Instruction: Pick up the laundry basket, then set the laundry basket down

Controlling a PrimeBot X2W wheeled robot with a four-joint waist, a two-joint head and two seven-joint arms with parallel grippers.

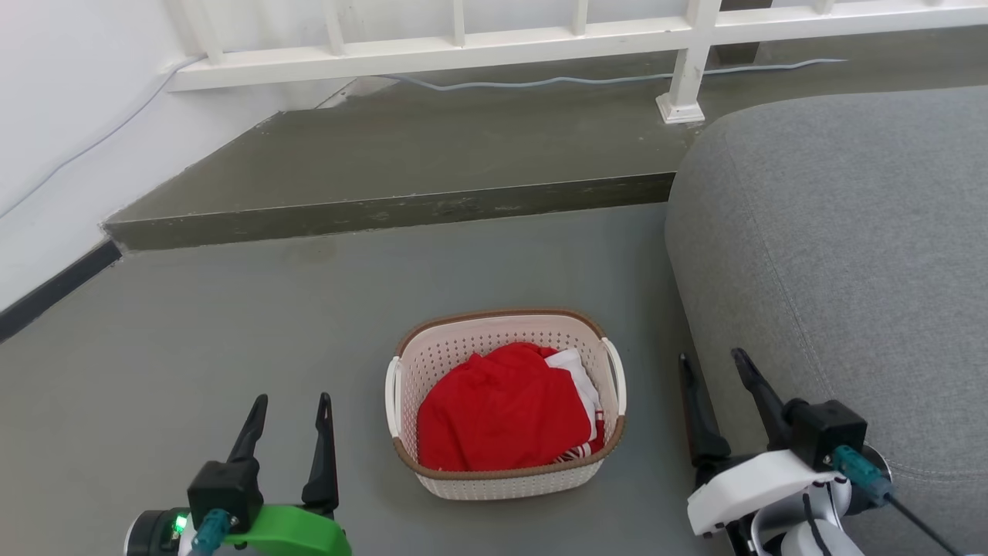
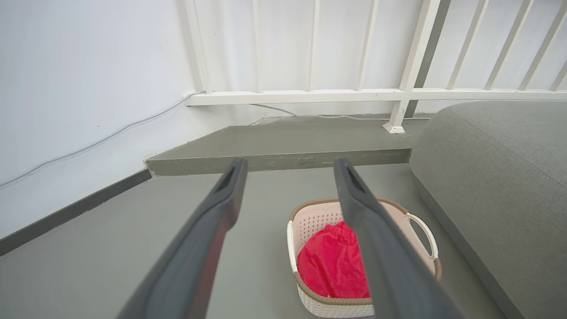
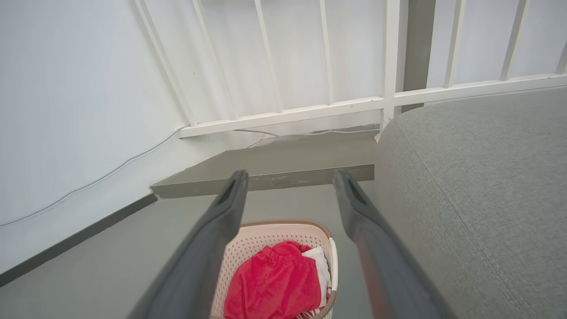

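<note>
Laundry basket [image 1: 502, 483] at rest on the grey floor [image 1: 231, 324], just beside the sofa [image 1: 834, 232], holding red clothing [image 1: 502, 409].
Left gripper [image 1: 293, 398] and right gripper [image 1: 710, 355] flank it, apart from its white handles [image 1: 615, 374], both with jaws spread and empty: a stance suited, it seems, to a two-sided lift not yet begun.

Smooth grey-green floor [image 1: 231, 324], evenly lit. At the back, a low raised step [image 1: 432, 154] of the same colour, scuffed along its front edge. To the left, a white wall [image 1: 62, 93] with a dark baseboard [image 1: 54, 287]. Above the step, a white railing [image 1: 432, 54], one post [image 1: 683, 77] footed on it, a pale cable [image 1: 556, 79] trailing beneath. On the right, a grey fabric sofa [image 1: 834, 232], rounded at the corner.
</note>
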